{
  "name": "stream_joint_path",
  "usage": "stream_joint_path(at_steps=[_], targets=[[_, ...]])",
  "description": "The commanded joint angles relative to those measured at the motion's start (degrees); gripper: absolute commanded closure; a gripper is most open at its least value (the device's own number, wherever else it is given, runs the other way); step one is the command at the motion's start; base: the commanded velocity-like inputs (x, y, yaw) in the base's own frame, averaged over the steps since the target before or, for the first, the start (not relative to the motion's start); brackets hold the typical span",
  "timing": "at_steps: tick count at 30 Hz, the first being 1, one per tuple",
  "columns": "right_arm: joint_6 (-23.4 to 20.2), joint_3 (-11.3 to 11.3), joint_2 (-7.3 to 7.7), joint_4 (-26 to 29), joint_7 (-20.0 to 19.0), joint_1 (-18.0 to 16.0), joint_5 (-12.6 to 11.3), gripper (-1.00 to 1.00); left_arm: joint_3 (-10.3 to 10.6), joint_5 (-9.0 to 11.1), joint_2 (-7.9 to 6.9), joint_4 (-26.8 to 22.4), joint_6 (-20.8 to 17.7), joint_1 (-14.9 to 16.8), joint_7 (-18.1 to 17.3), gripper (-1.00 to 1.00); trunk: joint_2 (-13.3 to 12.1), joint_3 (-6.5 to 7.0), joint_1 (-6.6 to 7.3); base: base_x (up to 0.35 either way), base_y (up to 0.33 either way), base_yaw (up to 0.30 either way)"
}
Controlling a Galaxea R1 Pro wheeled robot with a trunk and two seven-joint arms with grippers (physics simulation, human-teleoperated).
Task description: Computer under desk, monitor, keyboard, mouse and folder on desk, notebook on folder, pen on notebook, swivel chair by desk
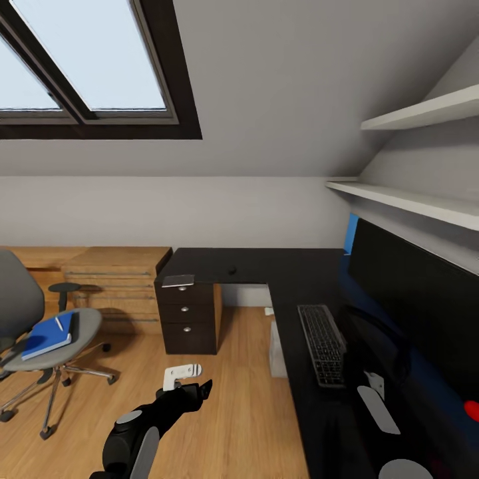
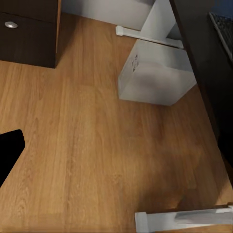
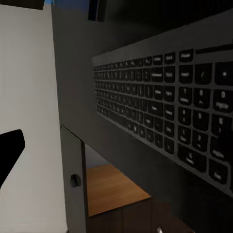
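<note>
A: While the slim black-keyed keyboard lies on the glossy black L-shaped desk beside the wide black monitor, where's the folder?
B: Flat bright-blue folder on grey swivel chair; left gripper over wood floor; cannot tell either gripper's state.

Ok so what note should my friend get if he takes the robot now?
Left gripper: over the floor, empty, open or shut unclear.
Right gripper: over the desk by the keyboard, equally unclear.
Done: monitor and keyboard on the desk, side by side; computer underneath.
Left: mouse sits at the desk's far corner, away from the keyboard.
Blue folder, pen on it, lies on the chair; grey notebook above the drawers.
Stack folder, notebook, pen beside the mouse, then roll the chair in.
</note>
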State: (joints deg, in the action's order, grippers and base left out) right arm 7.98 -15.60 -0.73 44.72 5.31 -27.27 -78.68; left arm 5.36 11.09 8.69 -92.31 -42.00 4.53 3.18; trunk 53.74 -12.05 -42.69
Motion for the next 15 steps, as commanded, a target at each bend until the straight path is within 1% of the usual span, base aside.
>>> stream_joint_path(at_steps=[1,4,11,15], targets=[[0.2,0.0,-0.04,0.1,0.1,0.0,-0.6,-1.00,0.0,0.5,0.01,-0.1,-0.3,0.0,0.3,-1.00,0.1,-0.08,0.00,-0.136,-0.016,0.000],[0.2,0.0,-0.03,0.1,0.1,0.0,-0.6,-1.00,0.0,0.5,0.01,-0.1,-0.3,0.0,0.3,-1.00,0.1,-0.08,0.00,-0.247,-0.007,0.000],[0.1,0.0,-0.02,0.1,0.2,0.0,-0.6,-1.00,0.0,0.5,0.01,-0.1,-0.3,0.0,0.3,-1.00,0.1,-0.08,0.00,-0.318,-0.001,0.000],[0.1,0.6,-0.05,0.2,0.0,0.0,-0.5,-1.00,-0.4,0.5,-0.11,0.0,-0.3,0.0,0.4,-1.00,0.1,-0.08,0.00,-0.332,0.018,0.000]])
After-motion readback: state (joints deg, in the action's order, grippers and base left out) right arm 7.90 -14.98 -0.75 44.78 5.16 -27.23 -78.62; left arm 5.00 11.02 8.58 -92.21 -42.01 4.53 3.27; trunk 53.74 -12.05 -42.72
